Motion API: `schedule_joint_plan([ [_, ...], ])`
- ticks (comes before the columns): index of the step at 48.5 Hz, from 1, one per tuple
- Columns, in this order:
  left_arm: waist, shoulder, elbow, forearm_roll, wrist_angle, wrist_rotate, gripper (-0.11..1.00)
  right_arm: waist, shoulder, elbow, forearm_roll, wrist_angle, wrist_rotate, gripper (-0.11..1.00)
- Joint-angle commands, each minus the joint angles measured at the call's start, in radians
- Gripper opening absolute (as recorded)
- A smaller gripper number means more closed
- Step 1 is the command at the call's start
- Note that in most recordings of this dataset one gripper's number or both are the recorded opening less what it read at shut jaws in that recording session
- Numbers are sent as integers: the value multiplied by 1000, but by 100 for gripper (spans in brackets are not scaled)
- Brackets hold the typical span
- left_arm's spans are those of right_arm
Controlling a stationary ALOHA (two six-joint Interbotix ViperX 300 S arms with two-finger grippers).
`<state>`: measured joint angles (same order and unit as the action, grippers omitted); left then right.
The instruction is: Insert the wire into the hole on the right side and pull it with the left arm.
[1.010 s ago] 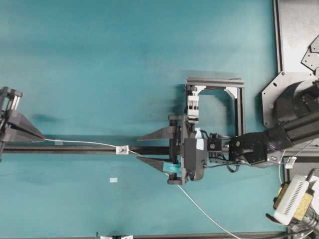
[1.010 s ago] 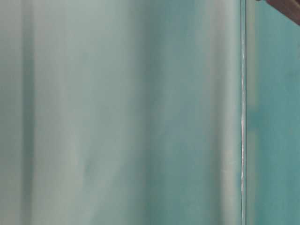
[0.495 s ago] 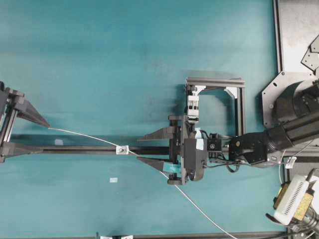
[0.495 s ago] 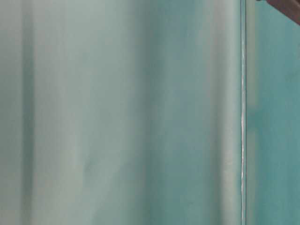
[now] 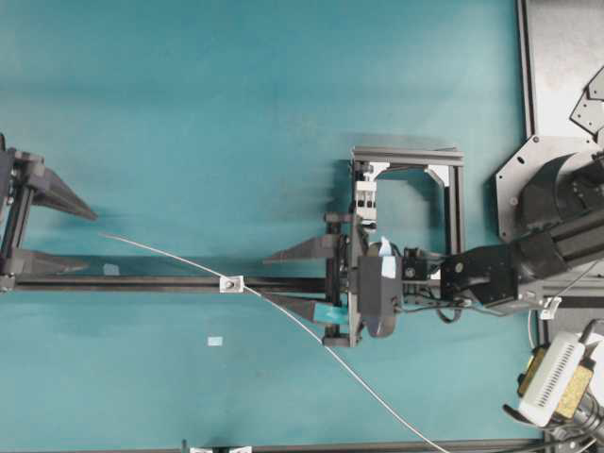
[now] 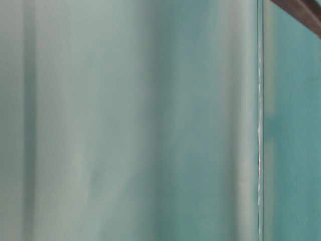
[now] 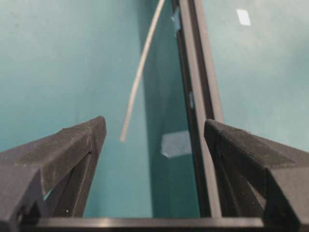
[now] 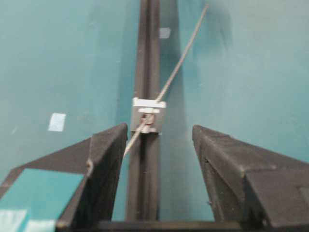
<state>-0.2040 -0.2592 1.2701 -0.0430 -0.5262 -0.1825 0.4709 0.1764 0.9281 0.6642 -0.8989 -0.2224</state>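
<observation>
overhead looks straight down; wrist views close, sharing rail [image 5: 142, 283]

Teal tabletop [image 5: 236, 113], plain and unpatterned. Silver-grey wire [image 5: 170, 255]. Silver-white block [image 5: 230, 283] with dark centre hole [image 8: 147, 118], on black rail [image 5: 142, 283]. Black left gripper [image 5: 71, 238]; black right gripper [image 5: 293, 281], teal-taped, white-labelled.

- Left hand [image 5: 83, 238]: plain matte-black, two tapering pointed fingers.
- Right hand [image 5: 300, 277]: black wedge fingers, teal tape, white label.
- Right arm [image 5: 500, 269]: black links, looped dark cables.
</observation>
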Motion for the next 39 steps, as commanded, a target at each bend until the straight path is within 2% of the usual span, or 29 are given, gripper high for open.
schedule_joint_plan([
  [1,20,-29,-5,3,-6,2,87,-12,-46,3,-2,-5,-3,64],
  [13,55,-80,5,3,-2,8,87,-41,-89,29,-2,-5,-6,64],
  [32,109,-147,5,3,26,109,87,-72,-141,63,0,-5,-8,64],
  [39,123,-153,2,3,26,124,87,-80,-158,71,0,-5,-6,64],
])
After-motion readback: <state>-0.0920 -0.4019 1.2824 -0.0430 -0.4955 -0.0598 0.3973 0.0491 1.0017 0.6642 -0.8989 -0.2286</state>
